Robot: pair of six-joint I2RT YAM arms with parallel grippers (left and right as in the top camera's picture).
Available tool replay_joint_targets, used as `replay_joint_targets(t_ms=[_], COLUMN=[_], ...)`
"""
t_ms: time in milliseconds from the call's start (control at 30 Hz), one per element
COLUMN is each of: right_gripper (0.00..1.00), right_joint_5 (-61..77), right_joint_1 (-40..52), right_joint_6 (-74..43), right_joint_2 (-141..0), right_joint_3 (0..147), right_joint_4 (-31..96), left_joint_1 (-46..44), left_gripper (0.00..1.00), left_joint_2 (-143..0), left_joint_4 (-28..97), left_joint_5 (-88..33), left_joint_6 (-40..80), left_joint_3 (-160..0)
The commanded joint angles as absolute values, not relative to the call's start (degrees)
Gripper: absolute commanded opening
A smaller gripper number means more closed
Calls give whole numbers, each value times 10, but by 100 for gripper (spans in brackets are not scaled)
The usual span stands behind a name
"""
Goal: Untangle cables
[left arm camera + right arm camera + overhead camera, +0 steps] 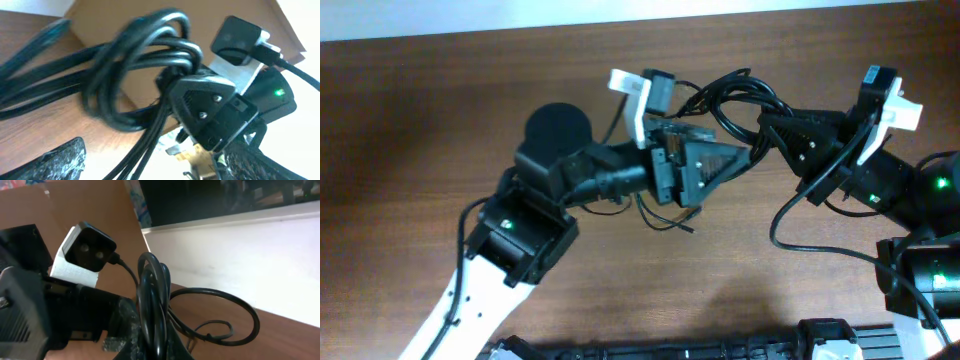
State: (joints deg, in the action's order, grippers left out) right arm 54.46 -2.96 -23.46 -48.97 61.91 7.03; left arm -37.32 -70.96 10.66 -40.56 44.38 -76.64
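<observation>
Cables (152, 305) fill the nearest part of my right wrist view: a tight black bundle stands straight up from the right gripper (151, 350). Its jaws look clenched on the bundle, though only slivers of them show at the bottom edge, so I say that with some caution. Behind the bundle one strand runs out in a wide loop that hangs in the air above the wooden table (280, 330). Further back, the left arm's wrist camera (90, 245) sits on a white mount.

On my left wrist view the left gripper (155, 167) is spread wide, with a textured finger (55, 160) in each lower corner. Several strands drop through the gap between them, and I cannot see either pad touching them. Past the fingers is the knot itself, several cords wound round one another and lifted off the table. Pressed against its far side is the black body of the right gripper (two screw heads face me).

From overhead, the two grippers meet nose to nose around the middle of the table. The bundle arches up over and behind them, and one thin loose strand hangs under the left arm.
</observation>
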Motion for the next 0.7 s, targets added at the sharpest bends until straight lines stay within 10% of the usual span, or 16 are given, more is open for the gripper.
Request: replay_joint_targets(t_ms=[0,167,567,667], right_gripper=[4,4,4,4], right_joint_5=[561,581,596,600], right_joint_1=[-30,-30,-30,-30], right_joint_6=[-252,-260,-260,-260], right_joint_2=[-487,-487,-487,-487], right_joint_3=[626,626,626,626], right_joint_4=[64,64,63,63], left_joint_1=[-380,-380,-380,-380], left_gripper=[88,70,70,49], left_joint_2=[-724,-740,-743,-743], left_joint_4=[74,37,39,39], left_joint_5=[-408,-405,-355,-347], left_joint_6=[458,458,458,458], left_joint_3=[-776,-776,-776,-776])
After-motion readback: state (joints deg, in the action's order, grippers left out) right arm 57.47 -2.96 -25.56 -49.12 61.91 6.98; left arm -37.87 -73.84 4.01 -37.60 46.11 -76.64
